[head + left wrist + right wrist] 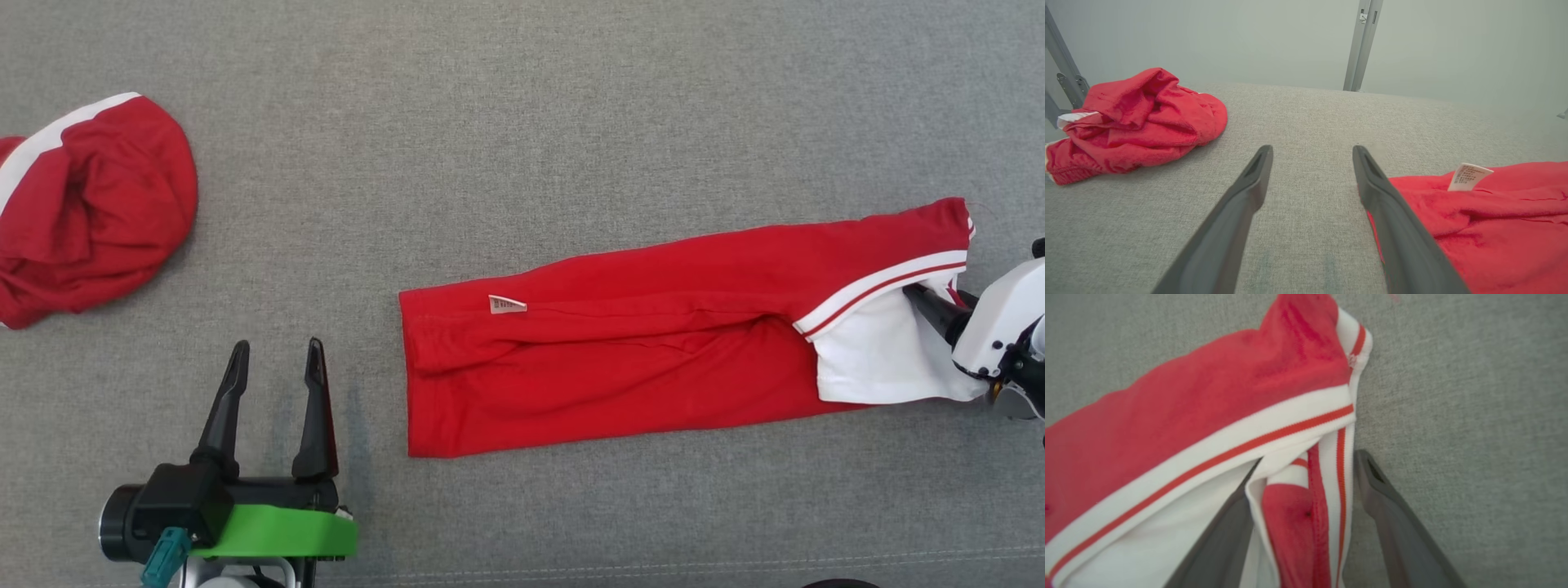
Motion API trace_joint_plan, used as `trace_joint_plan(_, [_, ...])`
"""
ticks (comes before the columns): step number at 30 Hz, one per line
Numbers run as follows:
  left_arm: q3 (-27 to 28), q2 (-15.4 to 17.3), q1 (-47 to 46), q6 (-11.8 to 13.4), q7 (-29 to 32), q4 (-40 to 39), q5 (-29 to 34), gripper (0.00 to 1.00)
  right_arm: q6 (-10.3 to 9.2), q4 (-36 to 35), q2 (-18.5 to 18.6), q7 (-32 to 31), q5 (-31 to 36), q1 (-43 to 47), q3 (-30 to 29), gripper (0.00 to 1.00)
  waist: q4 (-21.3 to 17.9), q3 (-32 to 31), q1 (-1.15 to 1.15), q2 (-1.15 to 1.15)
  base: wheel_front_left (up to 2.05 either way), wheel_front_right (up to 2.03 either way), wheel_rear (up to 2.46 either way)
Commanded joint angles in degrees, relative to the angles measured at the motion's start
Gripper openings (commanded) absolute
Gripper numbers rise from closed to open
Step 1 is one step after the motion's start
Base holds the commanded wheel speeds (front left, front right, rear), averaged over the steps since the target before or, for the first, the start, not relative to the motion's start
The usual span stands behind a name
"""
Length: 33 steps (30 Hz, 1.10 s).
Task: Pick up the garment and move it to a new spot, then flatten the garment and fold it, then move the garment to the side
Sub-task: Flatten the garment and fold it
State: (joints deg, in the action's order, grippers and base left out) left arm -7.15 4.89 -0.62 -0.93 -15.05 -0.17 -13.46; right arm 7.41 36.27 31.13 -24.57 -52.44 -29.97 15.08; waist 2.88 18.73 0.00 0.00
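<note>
Nearest, at seven o'clock in the head view: left gripper (277, 347), fingers spread as wide as they go, nothing between them but bare grey surface (522, 106). Just beside the garment's hem corner (right finger overlapping the red cloth in its own wrist view).

Next out, running from centre towards three o'clock: garment (653, 343), red, lying flat as one long narrow strip. Care label (506, 305) up near the hem end, white striped band (882, 286) at the other.

At three o'clock: right gripper (1308, 457), fingers wide apart, straddling a fold of the banded end without pinching it. Nothing held.

Farthest, at ten o'clock: crumpled red heap (90, 212), well apart, seemingly another piece.

Judging by the lie: folding step in hand, lengthwise fold made, crosswise fold not yet. Next move likely calls for closing on all layers at the banded end, lifting low, and carrying towards nine o'clock onto the hem with edges matched. Left gripper probably best used pinning the hem corner.
</note>
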Motion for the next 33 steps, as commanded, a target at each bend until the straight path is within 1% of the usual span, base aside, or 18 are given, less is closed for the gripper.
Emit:
trace_joint_plan(1, [0.6,-0.4,0.6,-0.7,-0.1,0.2,0.7,1.00,0.23,0.7,-3.0,-2.1,-1.2,1.7,2.5,0.00,-0.2,0.0,0.00,0.00,0.00,0.00,0.00])
trace_joint_plan(4, [1.9,-1.2,0.7,-2.2,-0.1,1.0,1.5,1.00,0.28,-0.9,-1.9,-3.2,-4.3,2.0,3.0,0.00,-0.9,-0.3,0.00,0.00,0.00,0.00,0.00])
trace_joint_plan(9, [3.6,-1.7,0.9,-3.6,-0.1,1.7,2.5,1.00,0.03,-2.4,2.2,-3.1,-8.6,1.3,0.9,0.00,-2.5,-1.0,0.00,0.00,0.00,0.00,0.00])
trace_joint_plan(12, [4.2,-1.9,1.2,-4.4,-0.1,2.4,2.7,1.00,0.02,-1.7,5.6,-2.5,-9.3,0.6,-0.8,0.00,-3.3,-1.5,0.00,0.00,0.00,0.00,0.00])
trace_joint_plan(16, [4.1,-1.9,1.4,-5.2,-0.1,4.0,3.0,1.00,0.03,1.8,10.2,-0.7,-8.7,0.5,-4.4,0.00,-3.5,-2.6,0.00,0.00,0.00,0.00,0.00])
trace_joint_plan(18, [3.7,-1.9,1.6,-5.6,-0.1,4.9,3.6,1.00,0.03,4.0,13.3,1.5,-6.7,0.8,-6.5,0.00,-3.5,-3.3,0.00,0.00,0.00,0.00,0.00])
trace_joint_plan(21, [3.4,-2.0,2.1,-6.1,-0.1,6.3,4.0,1.00,0.09,4.4,15.3,2.0,-4.7,1.0,-7.5,0.00,-3.7,-4.2,0.00,0.00,0.00,0.00,0.00])
trace_joint_plan(24, [3.7,-1.9,2.9,-6.1,-0.1,7.2,3.3,1.00,0.09,-1.4,15.3,0.9,-5.5,0.6,-7.0,0.00,-4.4,-5.2,0.00,0.00,0.00,0.00,0.00])
trace_joint_plan(25, [3.7,-1.9,2.9,-6.1,-0.1,7.2,3.3,1.00,0.09,-1.4,15.3,0.9,-5.5,0.6,-7.0,0.00,-4.4,-5.2,0.00,0.00,0.00,0.00,0.00])
trace_joint_plan(26, [3.9,-1.9,3.1,-6.1,-0.1,7.3,3.1,1.00,0.08,-4.0,15.5,0.2,-5.8,0.9,-6.4,0.00,-4.7,-5.3,0.00,0.00,0.00,0.00,0.00])
trace_joint_plan(28, [3.9,-2.0,3.2,-6.2,-0.1,7.4,4.1,1.00,0.09,-11.1,14.7,-2.4,-6.0,2.6,-3.4,0.00,-5.4,-5.6,0.00,0.00,0.00,0.00,0.00])
trace_joint_plan(31, [3.8,-1.9,3.3,-5.9,-0.1,7.7,4.7,1.00,0.09,-22.5,12.5,-4.9,-6.0,4.3,0.7,0.00,-6.6,-5.5,0.00,0.00,0.00,0.00,0.00])
trace_joint_plan(33, [3.3,-1.9,2.8,-5.9,-0.1,7.7,4.9,1.00,0.07,-27.7,10.7,-5.4,-4.2,5.5,3.3,0.00,-7.3,-5.3,0.00,0.00,0.00,0.00,0.00])
